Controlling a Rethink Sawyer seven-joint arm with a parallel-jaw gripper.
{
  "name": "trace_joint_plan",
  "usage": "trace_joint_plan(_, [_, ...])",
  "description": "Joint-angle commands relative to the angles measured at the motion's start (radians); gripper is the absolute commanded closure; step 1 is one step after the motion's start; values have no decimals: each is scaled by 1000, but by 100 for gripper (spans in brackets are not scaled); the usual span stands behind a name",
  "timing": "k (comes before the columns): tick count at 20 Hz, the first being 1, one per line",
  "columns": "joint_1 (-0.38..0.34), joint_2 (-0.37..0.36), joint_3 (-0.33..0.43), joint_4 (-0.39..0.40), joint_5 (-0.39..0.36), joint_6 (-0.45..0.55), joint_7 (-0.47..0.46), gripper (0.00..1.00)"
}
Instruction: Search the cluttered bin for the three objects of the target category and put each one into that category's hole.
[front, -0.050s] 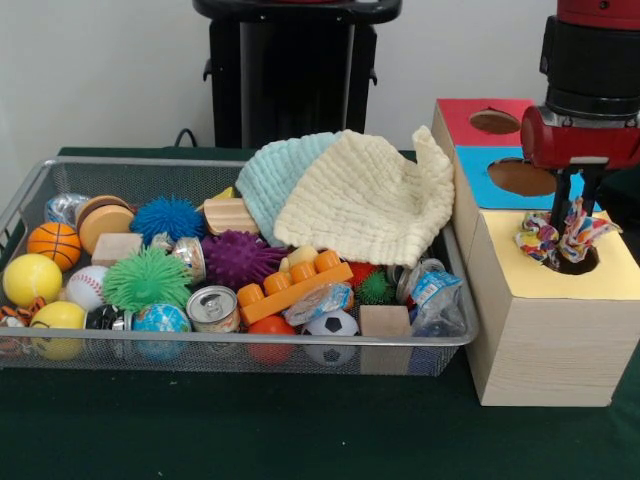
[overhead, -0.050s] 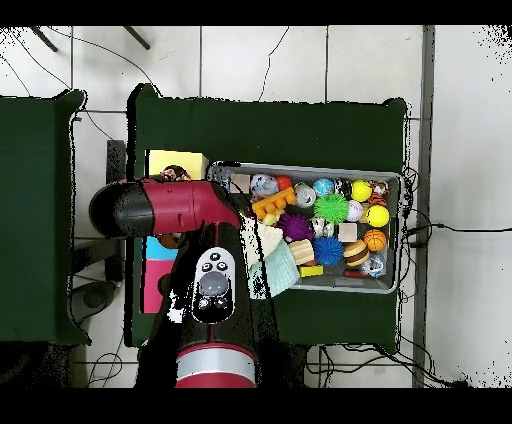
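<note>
My gripper (front, -0.050s: 575, 215) hangs over the hole in the yellow top (front, -0.050s: 615, 275) of the wooden box (front, -0.050s: 545, 340). Its fingers close in on a bunched, many-coloured patterned cloth (front, -0.050s: 540, 240). The cloth's lower part sits in the hole, and its ends stick out on both sides. A cream cloth (front, -0.050s: 370, 200) and a light blue cloth (front, -0.050s: 275, 180) lie over the far right part of the wire bin (front, -0.050s: 240, 340). In the overhead view the arm (overhead, -0.050s: 200, 270) hides the gripper and most of the box, leaving only parts of the yellow, blue and red tops showing.
The box also has a blue top (front, -0.050s: 500, 175) and a red top (front, -0.050s: 480, 115), each with a hole. The bin holds several balls, spiky balls, wooden blocks, an orange toy brick (front, -0.050s: 295, 285), a can (front, -0.050s: 213, 308) and wrappers. The bin (overhead, -0.050s: 392, 180) lies left of the arm.
</note>
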Motion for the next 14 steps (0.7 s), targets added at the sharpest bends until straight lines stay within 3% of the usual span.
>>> trace_joint_plan(1, [-2,84,-2,-8,26,2,208,100])
trace_joint_plan(14, [20,207,-34,-97,23,-43,203,100])
